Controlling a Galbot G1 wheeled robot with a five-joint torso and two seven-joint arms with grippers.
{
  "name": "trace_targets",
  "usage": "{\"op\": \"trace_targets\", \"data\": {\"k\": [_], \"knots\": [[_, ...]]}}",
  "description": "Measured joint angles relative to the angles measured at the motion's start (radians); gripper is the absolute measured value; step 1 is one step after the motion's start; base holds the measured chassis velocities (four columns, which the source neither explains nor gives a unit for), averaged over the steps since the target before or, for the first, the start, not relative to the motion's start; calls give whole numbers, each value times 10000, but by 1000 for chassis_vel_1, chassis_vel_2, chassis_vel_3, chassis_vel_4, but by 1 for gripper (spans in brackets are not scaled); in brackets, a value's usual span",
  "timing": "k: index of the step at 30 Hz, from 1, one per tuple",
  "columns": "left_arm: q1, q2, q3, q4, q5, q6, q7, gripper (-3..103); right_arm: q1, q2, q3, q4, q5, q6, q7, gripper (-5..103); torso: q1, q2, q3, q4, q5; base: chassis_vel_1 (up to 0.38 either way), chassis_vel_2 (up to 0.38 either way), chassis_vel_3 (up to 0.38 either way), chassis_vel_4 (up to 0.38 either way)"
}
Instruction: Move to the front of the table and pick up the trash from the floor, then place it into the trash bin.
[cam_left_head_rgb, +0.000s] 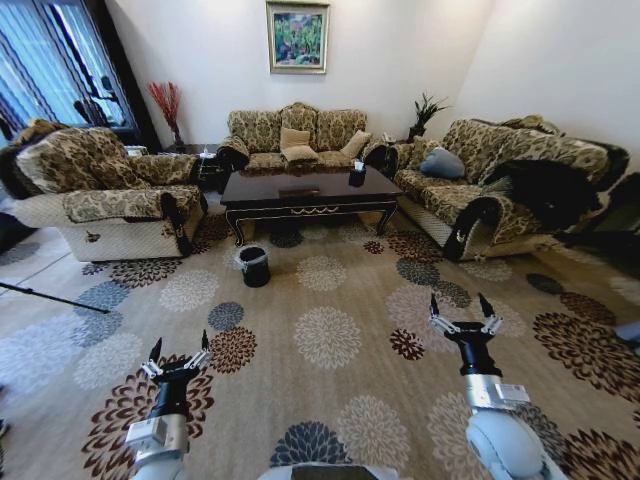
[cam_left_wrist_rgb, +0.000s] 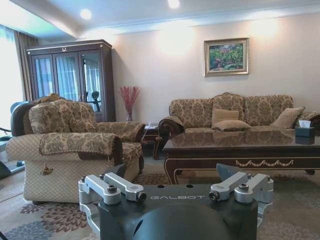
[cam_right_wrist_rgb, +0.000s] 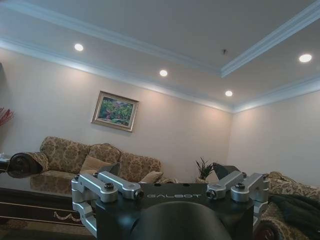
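Observation:
The table (cam_left_head_rgb: 305, 192) of dark glossy wood stands at the far middle of the room, also seen in the left wrist view (cam_left_wrist_rgb: 240, 145) and the right wrist view (cam_right_wrist_rgb: 30, 187). The trash bin (cam_left_head_rgb: 254, 266), black with a clear bag over its rim, sits on the floor (cam_left_head_rgb: 330, 300) just before the table's left end. The trash is too small to make out from here. My left gripper (cam_left_head_rgb: 180, 346) and right gripper (cam_left_head_rgb: 458, 304) hover open and empty over the near carpet, far from the table. Each wrist view shows its own open gripper: left (cam_left_wrist_rgb: 172, 172), right (cam_right_wrist_rgb: 167, 172).
An armchair (cam_left_head_rgb: 110, 190) stands at the left, a sofa (cam_left_head_rgb: 295, 135) behind the table and another sofa (cam_left_head_rgb: 490, 180) with a dark garment at the right. A black tissue box (cam_left_head_rgb: 357, 176) sits on the table. A thin dark rod (cam_left_head_rgb: 50, 297) crosses the floor at left.

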Motion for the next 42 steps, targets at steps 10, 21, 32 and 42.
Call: {"op": "trace_targets", "data": {"k": [10, 21, 32, 42], "knots": [[0, -1, 0, 0, 0, 0, 0, 100, 0, 0, 0, 0, 0, 0, 0, 100, 224, 500, 276, 0, 0, 0, 0, 0, 0], [0, 0, 0, 0, 0, 0, 0, 100, 0, 0, 0, 0, 0, 0, 0, 100, 342, 770, 432, 0, 0, 0, 0, 0, 0], [0, 0, 0, 0, 0, 0, 0, 100, 0, 0, 0, 0, 0, 0, 0, 100, 331, 739, 416, 0, 0, 0, 0, 0, 0], [0, 0, 0, 0, 1, 0, 0, 100, 0, 0, 0, 0, 0, 0, 0, 100, 317, 709, 399, 0, 0, 0, 0, 0, 0]]}}
